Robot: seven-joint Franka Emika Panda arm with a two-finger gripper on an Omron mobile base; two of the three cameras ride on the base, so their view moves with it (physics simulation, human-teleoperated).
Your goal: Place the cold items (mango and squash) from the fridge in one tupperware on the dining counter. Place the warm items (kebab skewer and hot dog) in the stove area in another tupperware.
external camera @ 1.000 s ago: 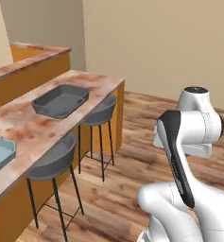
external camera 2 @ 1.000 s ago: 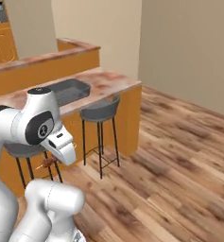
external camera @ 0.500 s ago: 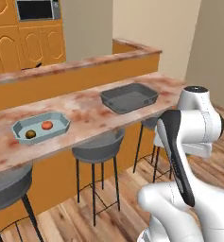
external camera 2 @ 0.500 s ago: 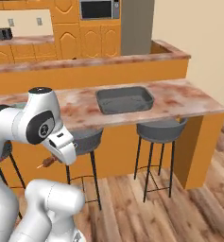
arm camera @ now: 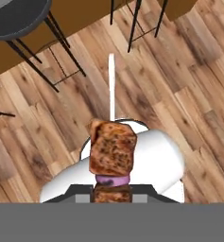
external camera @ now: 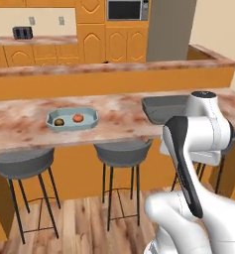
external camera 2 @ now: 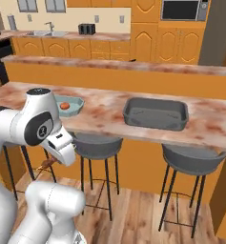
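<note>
Dining counter [external camera: 119,119], marbled top: pale blue tupperware [external camera: 72,119] toward its left end, holding two small round items, one orange [external camera: 78,118], one darker [external camera: 59,121]. Dark grey tupperware [external camera 2: 155,114] further right on the counter, nothing in it. Grey stools [external camera: 121,152] below the counter's front edge. Hand [arm camera: 111,189] clamped on the kebab skewer [arm camera: 111,151], low over the wood floor [arm camera: 179,80] in front of the counter.

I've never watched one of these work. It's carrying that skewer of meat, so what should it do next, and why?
Probably lift the arm and carry the skewer over the grey tray on the counter. The hand is shut on the skewer and hangs low, over the floor by the stools. The grey tray looks empty, and the blue tray already holds two small foods, so the warm item likely belongs in the grey one.
</note>
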